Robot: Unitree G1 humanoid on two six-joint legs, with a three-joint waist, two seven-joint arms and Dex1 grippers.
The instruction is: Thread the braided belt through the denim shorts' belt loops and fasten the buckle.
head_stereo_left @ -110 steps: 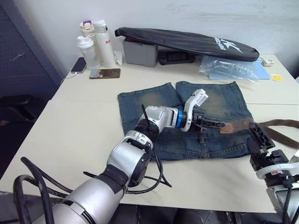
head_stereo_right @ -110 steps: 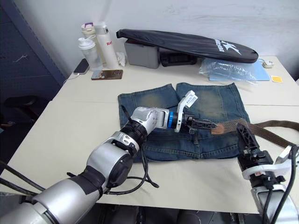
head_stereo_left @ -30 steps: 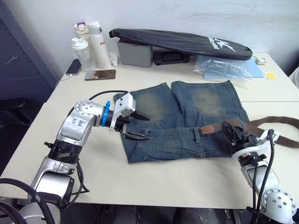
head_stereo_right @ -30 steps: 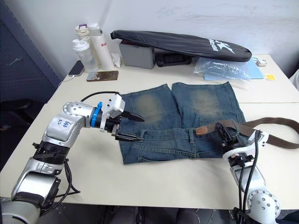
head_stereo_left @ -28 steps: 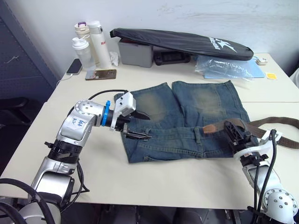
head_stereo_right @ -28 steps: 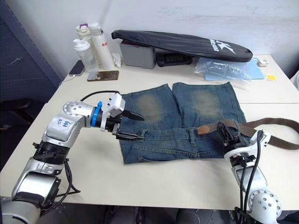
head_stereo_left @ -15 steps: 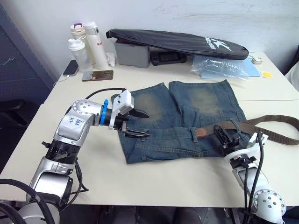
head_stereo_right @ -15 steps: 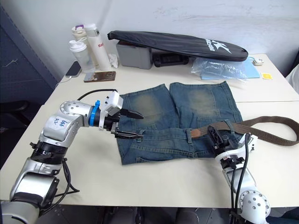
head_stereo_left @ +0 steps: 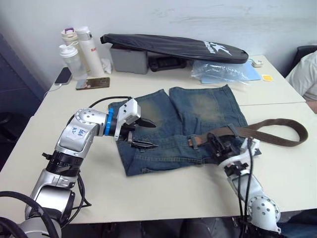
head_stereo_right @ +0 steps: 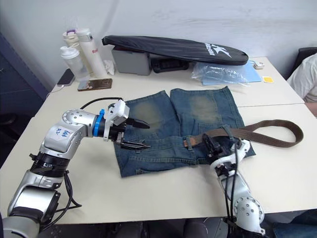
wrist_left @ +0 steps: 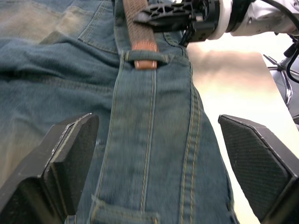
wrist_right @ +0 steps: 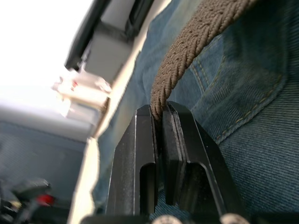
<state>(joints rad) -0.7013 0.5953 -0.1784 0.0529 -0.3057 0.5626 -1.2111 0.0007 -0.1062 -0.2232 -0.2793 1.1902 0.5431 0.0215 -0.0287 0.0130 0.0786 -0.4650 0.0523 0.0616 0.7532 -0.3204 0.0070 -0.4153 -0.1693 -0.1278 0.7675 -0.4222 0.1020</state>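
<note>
The denim shorts point(head_stereo_left: 198, 106) lie flat on the table, waistband toward me. The braided belt point(head_stereo_left: 270, 123) runs along the waistband's right part and bows out over the table to the right. Its reddish-brown tip point(wrist_left: 145, 46) sits under a belt loop point(wrist_left: 146, 56) near the fly. My right gripper point(head_stereo_left: 217, 144) is shut on the belt point(wrist_right: 187, 46) just behind the tip. My left gripper point(head_stereo_left: 147, 135) hovers open over the waistband's left part, fingers point(wrist_left: 70, 154) wide, nothing between them. I cannot make out the buckle.
At the table's back lie a long black bag point(head_stereo_left: 168, 45), a grey box point(head_stereo_left: 128, 58), bottles point(head_stereo_left: 74, 49), a phone point(head_stereo_left: 92, 83) and a plastic bag point(head_stereo_left: 220, 72). A person's sleeve point(head_stereo_left: 307, 74) shows at the right edge. Bare table point(head_stereo_left: 163, 193) lies in front of the shorts.
The view has shifted. My left gripper left the waistband's middle for its left end, and opened. My right gripper, shut on the belt, has pushed the tip slightly left along the waistband.
</note>
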